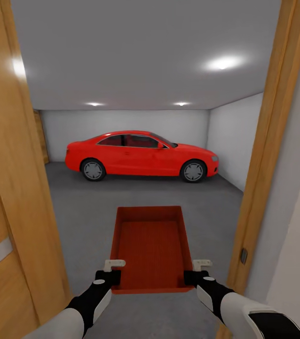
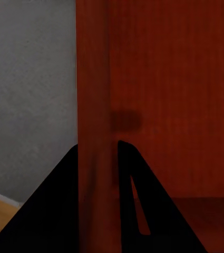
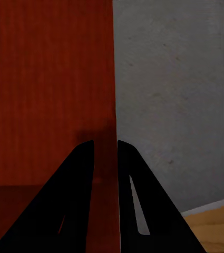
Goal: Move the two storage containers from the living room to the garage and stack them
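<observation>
Both grippers, left gripper (image 1: 114,268) and right gripper (image 1: 201,268), seemingly clamp the storage container's (image 1: 151,247) side walls; carry it level through the doorway (image 1: 263,165) onto the garage floor (image 1: 84,202).

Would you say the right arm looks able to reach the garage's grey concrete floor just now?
Probably not yet: the right tool is shut on the wall of the orange-red plastic storage bin, shared with the left tool, held above the grey concrete floor.
</observation>
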Motion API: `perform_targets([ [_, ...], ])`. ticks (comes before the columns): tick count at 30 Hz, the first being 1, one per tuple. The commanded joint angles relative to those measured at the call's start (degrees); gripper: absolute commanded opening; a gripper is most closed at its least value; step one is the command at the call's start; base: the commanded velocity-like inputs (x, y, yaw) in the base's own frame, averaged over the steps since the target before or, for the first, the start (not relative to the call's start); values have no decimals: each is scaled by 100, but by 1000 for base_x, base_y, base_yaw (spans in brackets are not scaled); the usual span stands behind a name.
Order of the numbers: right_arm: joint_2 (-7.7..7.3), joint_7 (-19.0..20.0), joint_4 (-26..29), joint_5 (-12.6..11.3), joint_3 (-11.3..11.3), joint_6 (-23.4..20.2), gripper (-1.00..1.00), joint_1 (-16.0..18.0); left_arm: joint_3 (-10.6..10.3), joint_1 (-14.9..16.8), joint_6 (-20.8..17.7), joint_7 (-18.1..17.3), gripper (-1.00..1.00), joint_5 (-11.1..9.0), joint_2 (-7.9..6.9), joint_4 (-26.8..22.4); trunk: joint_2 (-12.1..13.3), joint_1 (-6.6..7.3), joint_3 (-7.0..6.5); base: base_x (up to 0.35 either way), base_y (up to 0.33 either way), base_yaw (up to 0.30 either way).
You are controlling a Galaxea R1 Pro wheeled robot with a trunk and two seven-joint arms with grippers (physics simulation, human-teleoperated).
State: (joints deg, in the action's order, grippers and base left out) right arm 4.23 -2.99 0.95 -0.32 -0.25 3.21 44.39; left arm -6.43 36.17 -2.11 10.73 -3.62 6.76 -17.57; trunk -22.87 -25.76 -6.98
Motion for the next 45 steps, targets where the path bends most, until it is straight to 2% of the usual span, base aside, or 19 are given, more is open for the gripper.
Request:
perform_targets([
  [1, -45, -244, -22, -47, -133, 21, -100, 0, 133, 4, -27, 175, -100, 81, -8, -46, -5, -2, 0, 0, 0, -192],
  [7, -45, -246, -22, -47, -133, 21, -100, 1, 133, 4, -27, 175, -100, 81, -8, -45, -5, -2, -15, 0, 0, -177],
  [17, -52, -246, -20, -47, -133, 21, -100, 0, 143, 4, -32, 175, -100, 81, -8, -44, -5, -2, -18, 75, 59, -24],
  [18, 11, -48, -19, -38, -36, 11, -100, 0, -20, 4, -27, 77, -100, -17, -14, -32, -5, -2, -17, 0, 0, 0],
  [19, 16, -77, -20, -32, -18, 9, -100, 0, -74, 4, -27, 83, -100, -58, -15, -32, -5, -2, -17, 0, 0, 0],
  [23, 23, -90, -22, 15, -53, 7, -100, 1, -175, 4, -27, 82, -100, -149, -15, -32, -5, -2, -17, 0, 0, 0],
  [45, -7, -44, -16, 240, -224, 12, -100, 0, -314, 4, -28, 87, -100, -299, -52, -29, -5, -2, -17, 31, 0, 0],
])
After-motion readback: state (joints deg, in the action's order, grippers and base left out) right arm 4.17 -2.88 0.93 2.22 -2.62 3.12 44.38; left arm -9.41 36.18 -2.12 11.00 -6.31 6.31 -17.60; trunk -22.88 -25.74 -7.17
